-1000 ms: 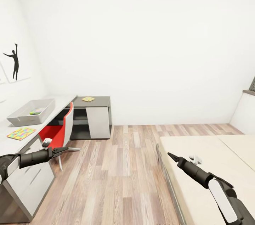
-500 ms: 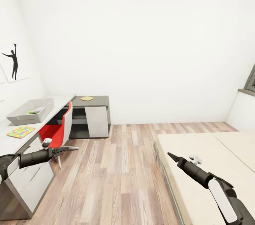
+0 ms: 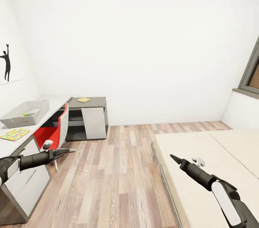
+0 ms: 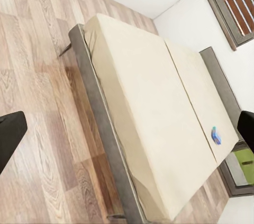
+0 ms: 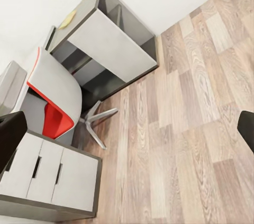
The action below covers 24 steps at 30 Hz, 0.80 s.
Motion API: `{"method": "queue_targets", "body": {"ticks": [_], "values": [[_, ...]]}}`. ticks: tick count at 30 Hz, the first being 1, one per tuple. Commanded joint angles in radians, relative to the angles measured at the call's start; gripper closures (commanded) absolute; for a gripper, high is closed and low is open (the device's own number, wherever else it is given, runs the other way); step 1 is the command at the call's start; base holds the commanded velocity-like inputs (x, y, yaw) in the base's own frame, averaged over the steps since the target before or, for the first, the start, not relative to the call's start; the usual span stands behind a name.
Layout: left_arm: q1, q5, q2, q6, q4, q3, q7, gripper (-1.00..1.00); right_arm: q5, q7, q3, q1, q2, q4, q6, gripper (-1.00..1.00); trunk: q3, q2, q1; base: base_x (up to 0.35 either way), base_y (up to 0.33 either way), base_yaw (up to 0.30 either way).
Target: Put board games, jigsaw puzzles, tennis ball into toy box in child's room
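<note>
The toy box (image 3: 25, 112) stands on the table (image 3: 54, 103) at the left, with something small and green in it. One jigsaw puzzle (image 3: 14, 134) lies in front of the box. A yellowish flat square (image 3: 83, 99), likely the other puzzle, lies on the table's far wing. The bed (image 3: 201, 156) is at the right. On the bed, the left wrist view shows a small blue board game (image 4: 216, 135) and a green patch (image 4: 244, 159) near the head end. My left gripper (image 3: 64, 151) and right gripper (image 3: 175, 158) hang open over the floor, holding nothing. The tennis ball is out of view.
A red swivel chair (image 3: 50, 131) stands at the table, next to white drawers (image 5: 50, 173). Wood-plank floor (image 3: 115, 170) runs between table and bed. A grey-framed window (image 3: 251, 73) is at the right wall.
The camera has turned right: table and wall picture slid left in the picture, the window came in at the right. Both arms keep the same pose.
</note>
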<state>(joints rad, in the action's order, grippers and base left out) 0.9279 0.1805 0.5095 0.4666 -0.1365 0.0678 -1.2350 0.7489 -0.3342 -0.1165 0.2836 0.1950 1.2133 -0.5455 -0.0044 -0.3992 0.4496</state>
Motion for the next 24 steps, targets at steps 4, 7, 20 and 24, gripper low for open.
{"method": "queue_targets", "body": {"ticks": [4,7,20,24], "values": [[0.0,-0.004,0.0,0.01,0.0,0.007,-0.002,-1.0,0.004,-0.002,-0.002,0.0,0.0,0.0,-0.007,-1.0,0.0,-0.001,0.0,-0.004,-0.012,-0.005],[0.0,-0.004,0.0,0.01,0.0,0.007,-0.001,-1.0,0.004,-0.002,-0.002,0.0,0.0,0.0,-0.007,-1.0,0.0,-0.001,0.0,-0.001,-0.075,-0.002],[0.0,-0.004,0.0,0.01,0.0,0.007,0.0,-1.0,0.004,-0.002,-0.002,0.0,0.0,0.002,-0.007,-1.0,0.0,-0.001,0.0,0.0,-0.186,0.0],[0.0,-0.004,0.0,0.01,0.0,0.007,0.0,-1.0,0.004,-0.003,-0.002,0.0,0.0,0.002,-0.007,-1.0,0.0,-0.001,0.0,0.0,-0.087,0.0]]}}
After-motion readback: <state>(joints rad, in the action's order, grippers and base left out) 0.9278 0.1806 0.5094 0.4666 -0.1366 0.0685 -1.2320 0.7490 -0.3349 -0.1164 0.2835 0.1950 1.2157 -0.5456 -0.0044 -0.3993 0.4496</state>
